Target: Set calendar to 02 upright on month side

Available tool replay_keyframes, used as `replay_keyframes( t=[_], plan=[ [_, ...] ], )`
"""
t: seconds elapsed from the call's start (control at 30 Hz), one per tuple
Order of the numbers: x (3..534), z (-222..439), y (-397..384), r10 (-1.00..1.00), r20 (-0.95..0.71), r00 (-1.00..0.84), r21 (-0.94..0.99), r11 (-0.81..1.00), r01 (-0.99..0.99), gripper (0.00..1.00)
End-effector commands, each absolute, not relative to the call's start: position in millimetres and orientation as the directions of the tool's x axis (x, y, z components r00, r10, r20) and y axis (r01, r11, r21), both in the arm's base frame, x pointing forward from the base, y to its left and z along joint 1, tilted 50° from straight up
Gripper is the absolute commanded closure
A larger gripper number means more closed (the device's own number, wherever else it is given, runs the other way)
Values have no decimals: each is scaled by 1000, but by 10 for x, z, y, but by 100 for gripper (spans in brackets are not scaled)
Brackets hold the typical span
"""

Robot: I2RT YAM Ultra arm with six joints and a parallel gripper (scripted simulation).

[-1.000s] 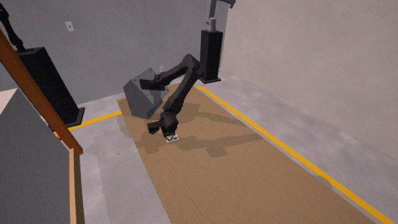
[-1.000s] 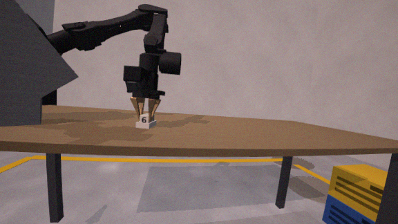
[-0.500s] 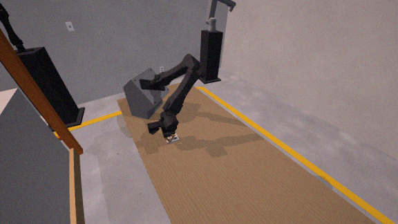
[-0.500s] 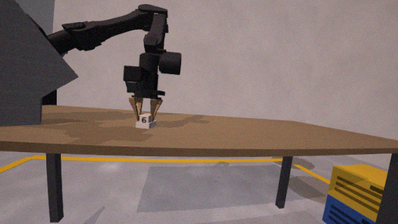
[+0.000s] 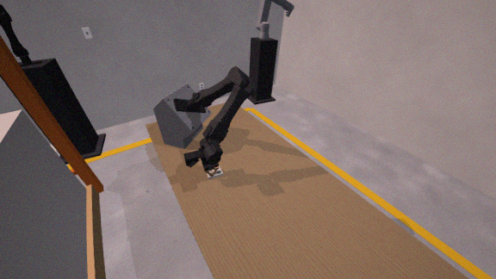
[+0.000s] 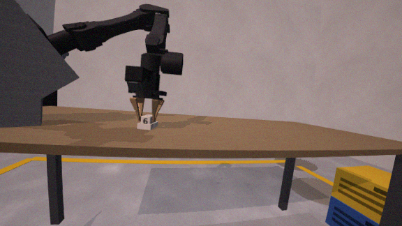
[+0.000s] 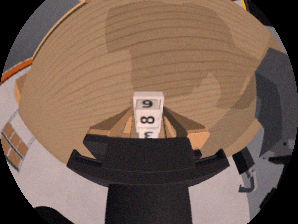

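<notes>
1. Black wrist housing [image 5: 211, 151] [image 6: 150, 84] [image 7: 147, 160] looms nearest in the wrist view, above the wooden table [image 5: 301, 224] [image 6: 227, 136] [image 7: 75, 90].
2. We judge the small white cube marked 6 [image 6: 146, 121] light, stiff and fairly smooth, so it may slip or twist under an uneven squeeze. We would take it by two opposite side faces, low enough for a firm hold but clear of the tray wall.
3. We expect the shallow white tray [image 5: 215, 176] [image 6: 144, 127] [image 7: 148, 94] to be light too and easily nudged; it lies flat on the table, and fingers dipping too deep could drag it.
4. Our black claw with tan, tapering fingers [image 5: 213, 170] [image 6: 146, 118] points down right over the tray. Its fingers stand partly apart, one on each side of the cube area, clamped on nothing. Whether a tip brushes a cube, we cannot tell.
5. The cube marked 6 sits at the tray, close between the fingertips. The wrist view shows a white face marked 8 [image 7: 147, 119] between the fingers; we cannot tell which cube owns it.
6. We see no 02 facing us, so turning cubes probably remains; the month's name is not readable.

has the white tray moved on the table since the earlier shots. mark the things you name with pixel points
no, the white tray [image 5: 215, 175] [image 6: 144, 127] [image 7: 148, 94] sits at the same spot on the table [image 5: 323, 224] [image 6: 244, 139] [image 7: 65, 85], no shift visible against its front edge in the exterior view
</notes>
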State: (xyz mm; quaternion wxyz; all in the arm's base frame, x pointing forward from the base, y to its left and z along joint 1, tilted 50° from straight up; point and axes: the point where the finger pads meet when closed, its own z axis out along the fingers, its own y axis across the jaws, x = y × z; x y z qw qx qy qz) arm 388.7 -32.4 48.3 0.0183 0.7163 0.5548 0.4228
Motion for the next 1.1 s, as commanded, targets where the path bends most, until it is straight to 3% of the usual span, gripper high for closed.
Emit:
replay_keyframes(
  t=[0.0,0.87,0.9,1.07],
  plan=[
    [3839,566,-416,814,580,34,502,-391,771,55],
    [3347,1064,-752,814,580,34,502,-390,772,55],
    [3347,1064,-752,814,580,34,502,-390,772,0],
    [3347,1064,-752,814,580,34,502,-390,772,0]
  ],
)
